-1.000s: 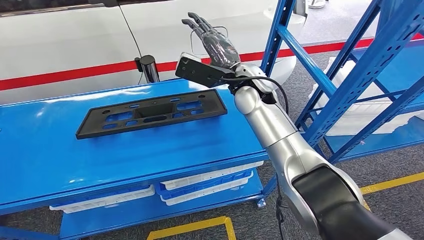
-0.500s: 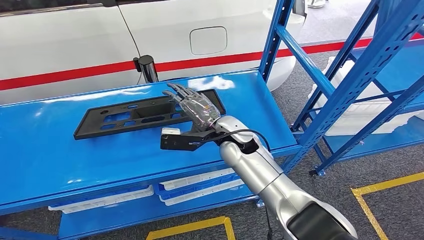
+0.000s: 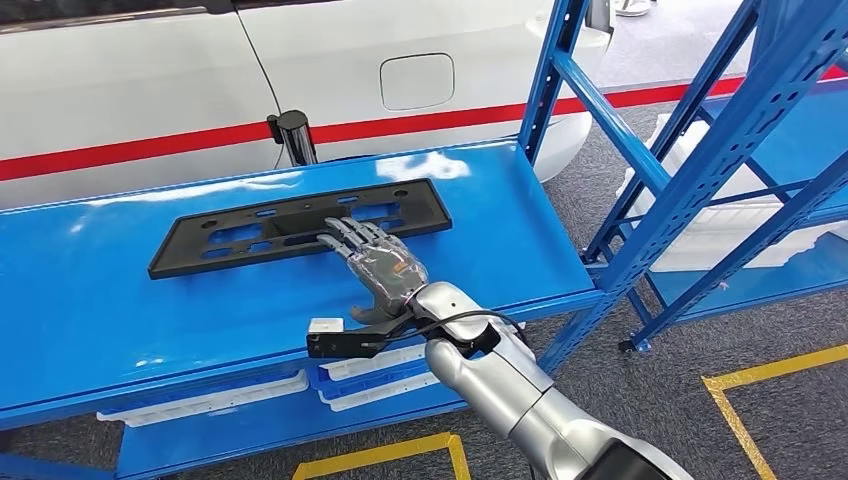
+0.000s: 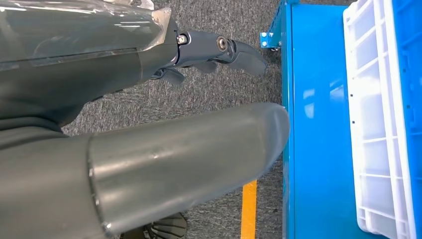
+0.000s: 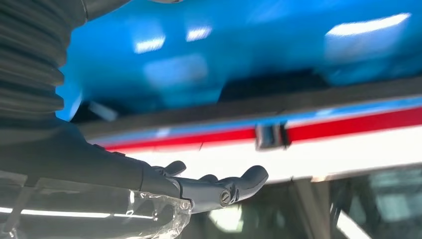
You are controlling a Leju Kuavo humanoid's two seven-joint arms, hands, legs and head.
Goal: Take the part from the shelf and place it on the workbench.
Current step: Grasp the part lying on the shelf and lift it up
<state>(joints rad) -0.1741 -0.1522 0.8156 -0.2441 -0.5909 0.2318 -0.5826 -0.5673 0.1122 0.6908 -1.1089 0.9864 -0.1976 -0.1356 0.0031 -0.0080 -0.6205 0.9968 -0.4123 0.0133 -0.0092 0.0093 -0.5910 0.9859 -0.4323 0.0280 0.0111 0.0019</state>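
Head view, nearest first: the silver right arm rises from the lower edge and ends in the right hand (image 3: 378, 268), which lies flat, palm down, over the front part of the blue workbench (image 3: 90, 300). Its fingers (image 3: 345, 236) are stretched out and apart, holding nothing; their tips reach past the near edge of the part (image 3: 290, 227), though whether they touch it cannot be told. The part is a long, flat black plastic panel with cut-out holes, lying on the workbench top with its right end a little farther back than its left. Under the top, white trays (image 3: 420, 362) sit on a lower blue level. To the right stands the blue shelf (image 3: 700, 140), with white bins on its low levels. Behind the workbench is a white car (image 3: 150, 90) with a red stripe and a fuel flap. Yellow lines mark the grey floor. No brand, label or lettering can be read anywhere.

The right wrist view adds the underside of that hand (image 5: 209, 186): fingers straight, nothing held in them, with the part's dark edge (image 5: 278, 94), blurred, and the car's red stripe beyond.

The left wrist view shows the left hand (image 4: 209, 50) hanging over grey floor beside a blue frame and a white tray (image 4: 373, 119). Its thumb and dark fingers are slightly bent and apart, holding nothing.
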